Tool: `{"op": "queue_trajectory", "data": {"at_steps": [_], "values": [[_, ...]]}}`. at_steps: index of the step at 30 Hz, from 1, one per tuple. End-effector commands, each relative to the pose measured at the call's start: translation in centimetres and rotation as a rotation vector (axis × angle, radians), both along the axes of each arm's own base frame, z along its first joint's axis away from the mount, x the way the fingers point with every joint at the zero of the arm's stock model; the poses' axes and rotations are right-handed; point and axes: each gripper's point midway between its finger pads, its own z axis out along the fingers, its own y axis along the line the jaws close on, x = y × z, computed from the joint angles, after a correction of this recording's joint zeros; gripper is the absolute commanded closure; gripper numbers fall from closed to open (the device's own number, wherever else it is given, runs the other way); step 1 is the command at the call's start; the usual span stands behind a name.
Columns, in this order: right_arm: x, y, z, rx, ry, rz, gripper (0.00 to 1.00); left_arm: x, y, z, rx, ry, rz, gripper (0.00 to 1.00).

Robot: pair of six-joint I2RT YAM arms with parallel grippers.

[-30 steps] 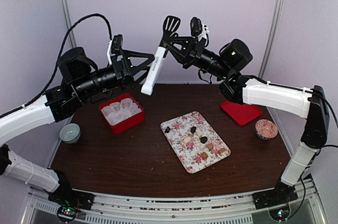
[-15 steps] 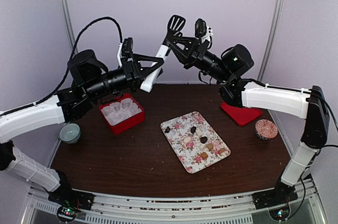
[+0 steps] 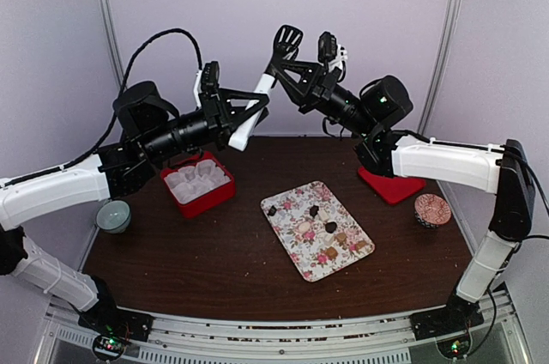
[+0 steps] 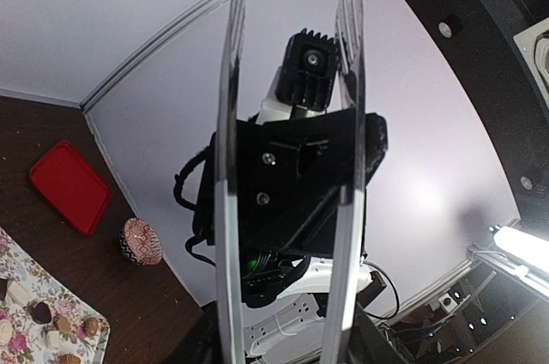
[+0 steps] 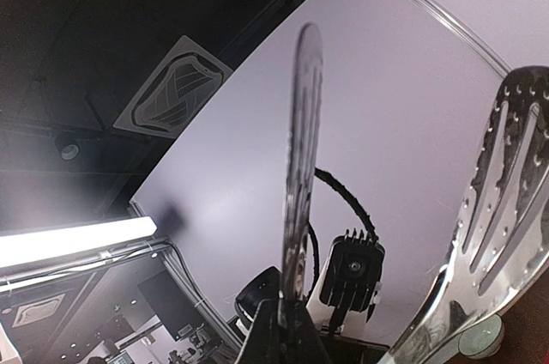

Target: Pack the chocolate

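Observation:
Both arms hold the tongs (image 3: 257, 89) high above the table: a white handle with black slotted heads. My right gripper (image 3: 290, 70) is shut on one tong arm (image 5: 300, 166) just below the heads; the other head (image 5: 506, 201) shows at the right. My left gripper (image 3: 233, 115) clasps the white handle end, its dark fingers (image 4: 199, 342) pressed against the outsides of the two tong arms (image 4: 227, 166). The chocolate (image 3: 330, 227), small dark and tan lumps, lies on the floral tray (image 3: 292, 197), also at the bottom left of the left wrist view (image 4: 39, 312).
A red box (image 3: 219, 197) holding white paper cups (image 3: 196, 177) stands at the back left. A red lid (image 3: 390, 182) lies at the back right, a small patterned bowl (image 3: 431, 209) near it. A grey-green bowl (image 3: 112, 215) sits at the left edge.
My left arm has moved right to the tongs' handle, and its jaws have narrowed around it. The right gripper has shifted slightly right, still holding the tongs.

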Motion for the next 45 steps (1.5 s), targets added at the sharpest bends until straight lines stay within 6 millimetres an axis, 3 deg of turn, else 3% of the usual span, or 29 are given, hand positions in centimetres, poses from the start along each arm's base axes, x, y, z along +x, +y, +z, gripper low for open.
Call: {"op": "queue_trajectory", "data": {"at_steps": [1, 8, 13, 20, 28, 33, 36, 42, 45], "values": [[0.0, 0.3, -0.7, -0.009, -0.016, -0.015, 1.00, -1.2, 0.5, 3.5, -0.100, -0.085, -0.019, 0.59], [-0.1, 0.5, -0.7, -0.016, -0.028, -0.009, 1.00, -1.2, 0.8, 3.6, -0.087, -0.097, -0.006, 0.68], [-0.3, 0.4, -0.2, -0.035, -0.045, -0.017, 0.93, -1.0, 1.5, 3.3, -0.033, -0.115, 0.044, 0.71], [0.3, -0.5, 0.2, -0.085, -0.048, -0.068, 0.65, -1.0, 2.0, 2.0, 0.057, -0.125, 0.077, 0.75], [3.5, -4.5, 0.1, -0.135, 0.005, -0.214, 0.39, -1.5, 3.0, 0.4, 0.185, -0.152, 0.097, 0.77], [5.8, -7.9, -2.0, -0.203, 0.085, -0.331, 0.22, -1.9, 4.3, -1.4, 0.313, -0.187, 0.121, 0.78], [5.9, -10.4, -3.1, -0.257, 0.109, -0.389, 0.12, -2.0, 5.5, -3.2, 0.441, -0.221, 0.150, 0.77], [4.4, -13.8, -8.4, -0.563, 0.132, -0.476, 0.05, -1.9, 7.8, -8.8, 0.776, -0.287, 0.153, 0.77], [2.9, -16.0, -11.3, -0.691, 0.152, -0.501, 0.00, -1.7, 8.5, -10.6, 0.871, -0.328, 0.148, 0.76]]}}
